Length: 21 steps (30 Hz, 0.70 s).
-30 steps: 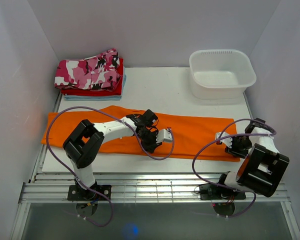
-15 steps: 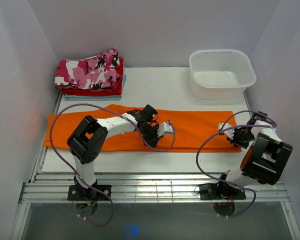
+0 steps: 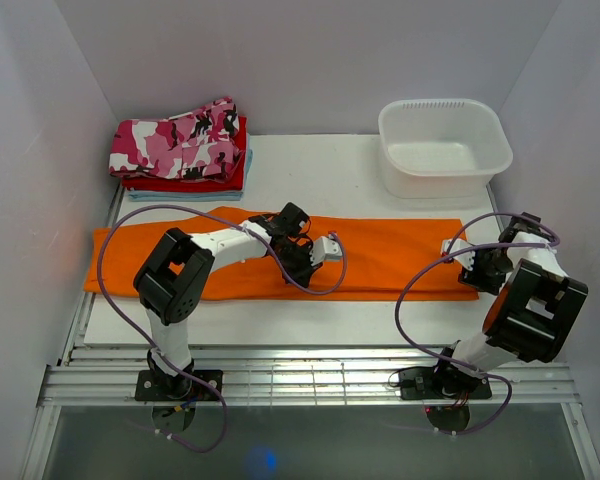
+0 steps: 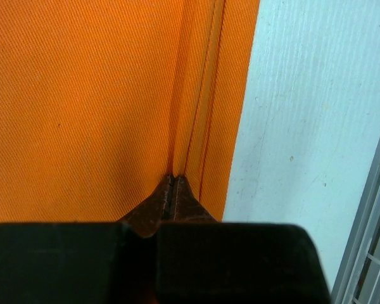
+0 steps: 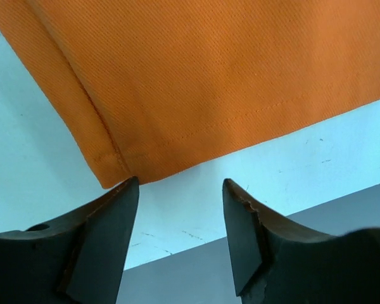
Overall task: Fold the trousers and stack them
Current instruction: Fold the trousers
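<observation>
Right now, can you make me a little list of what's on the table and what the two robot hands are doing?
trousers: orange, spread in a long strip across the table
left gripper: shut, pinching a crease in the trousers
right gripper: open, at the trousers' corner, holding nothing
tub: white, empty, far right
clothes pile: camouflage garment on top, far left

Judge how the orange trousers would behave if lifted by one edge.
Probably floppy: the trousers lie flat, and the cloth puckers into a ridge where the left gripper pinches it. Likely light, since the fine weave looks thin. Pushed, they would probably bunch rather than slide whole, as that ridge suggests.
</observation>
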Tool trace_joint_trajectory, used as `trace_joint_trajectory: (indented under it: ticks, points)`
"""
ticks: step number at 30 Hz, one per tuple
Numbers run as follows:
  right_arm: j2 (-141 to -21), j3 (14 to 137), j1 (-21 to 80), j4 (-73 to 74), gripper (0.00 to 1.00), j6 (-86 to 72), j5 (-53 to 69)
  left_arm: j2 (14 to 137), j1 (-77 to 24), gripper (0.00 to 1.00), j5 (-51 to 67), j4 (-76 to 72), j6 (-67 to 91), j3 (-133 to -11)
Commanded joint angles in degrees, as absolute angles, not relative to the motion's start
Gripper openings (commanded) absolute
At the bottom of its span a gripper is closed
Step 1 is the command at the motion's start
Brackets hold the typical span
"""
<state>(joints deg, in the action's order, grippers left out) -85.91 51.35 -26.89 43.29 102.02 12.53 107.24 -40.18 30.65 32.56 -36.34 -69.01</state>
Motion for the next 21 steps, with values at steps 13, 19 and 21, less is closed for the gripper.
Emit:
trace_joint_trajectory:
  ticks: [13,19,21]
  points:
    - [-87.5,52.7,-26.9,47.0,0.27,108.3,16.4,106.6,-39.5,0.04,29.8,35.2,-36.0,-73.2]
    - [-87.1,54.8,-26.9,49.6,0.08,108.1,17.1,103.6,-39.4,0.2,30.0,37.5,-35.2,-74.6]
    - [-86.7,56.2,-26.9,50.4,0.08,107.6,17.7,103.1,-39.4,0.21,30.2,38.1,-35.2,-74.4]
